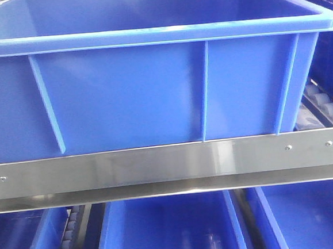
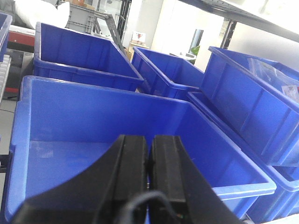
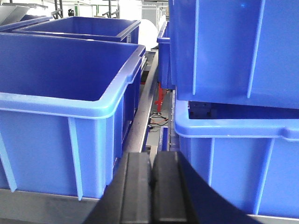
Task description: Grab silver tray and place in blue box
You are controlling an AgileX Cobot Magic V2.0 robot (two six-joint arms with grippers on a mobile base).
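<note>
The blue box (image 1: 152,91) fills my front view: its thick top rim runs across the top of the picture, its ribbed outer wall faces me, and it sits on a shelf edged with a steel rail (image 1: 169,164). Below that rail I see the open tops of more blue crates (image 1: 163,228) on a lower level, with a strip of rollers (image 1: 69,242) between two of them.

The silver tray shows in none of my three views, so I cannot tell where it lies relative to either hand.

My left gripper (image 2: 148,161) hangs just above and in front of an open blue crate (image 2: 60,140), whose floor is bare where I can see it. The two black fingers (image 2: 131,163) are pressed together with only a thin seam between them, and nothing is held between them. Behind this crate stand further blue crates (image 2: 79,56), and to the right another one sits higher and tilted (image 2: 252,102).

My right gripper (image 3: 150,186) is likewise closed, its black fingers (image 3: 135,186) meeting side by side and clasping nothing. It points along the gap between a blue crate on its left (image 3: 56,93) and two stacked blue crates on its right (image 3: 233,56), touching neither. In that gap I see a metal channel (image 3: 145,112) and some red wiring (image 3: 159,100) farther back.
</note>
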